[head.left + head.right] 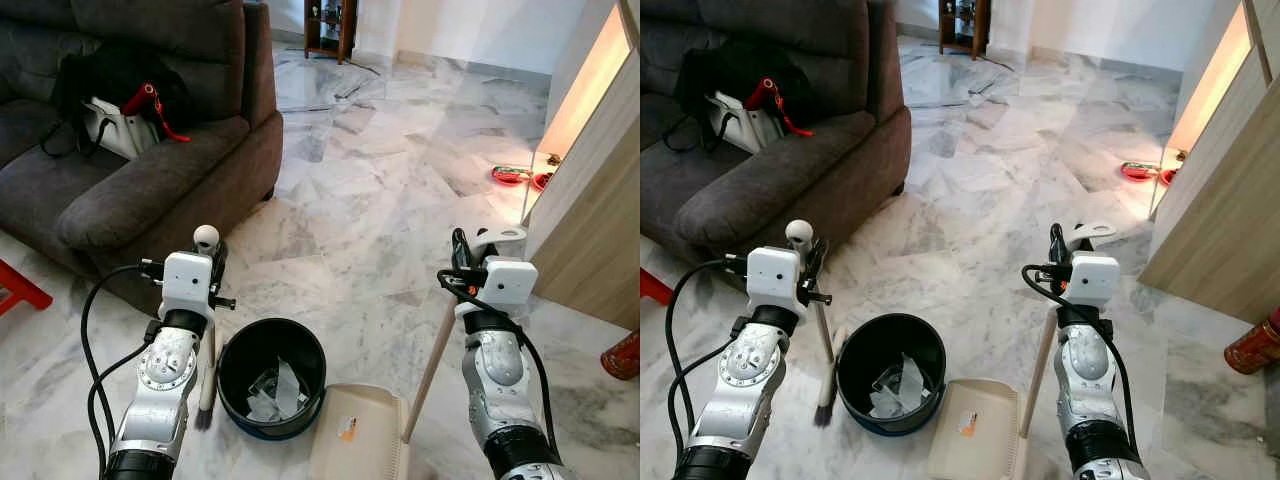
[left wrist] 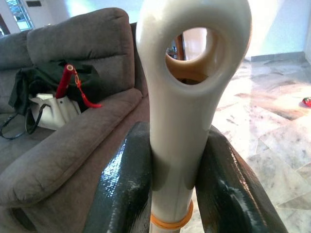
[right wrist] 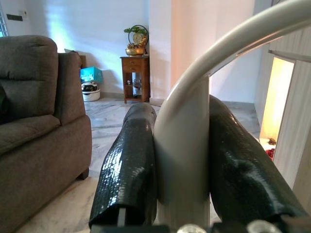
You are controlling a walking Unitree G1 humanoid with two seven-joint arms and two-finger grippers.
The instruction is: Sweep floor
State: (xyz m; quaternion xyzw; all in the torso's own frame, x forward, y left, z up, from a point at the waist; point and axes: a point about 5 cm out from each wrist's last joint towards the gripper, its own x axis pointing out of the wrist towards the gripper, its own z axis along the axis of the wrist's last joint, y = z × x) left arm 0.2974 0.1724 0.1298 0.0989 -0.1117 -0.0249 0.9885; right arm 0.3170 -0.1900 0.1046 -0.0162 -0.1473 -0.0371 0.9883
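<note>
Left eye view: one broom (image 1: pixel 207 370), one dustpan (image 1: pixel 358 435), one bucket (image 1: pixel 272 376).

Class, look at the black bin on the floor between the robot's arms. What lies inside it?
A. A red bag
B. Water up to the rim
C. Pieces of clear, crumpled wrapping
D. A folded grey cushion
C. The black bin, standing between the brush and the dustpan, holds clear, crumpled scraps at its bottom.
</note>
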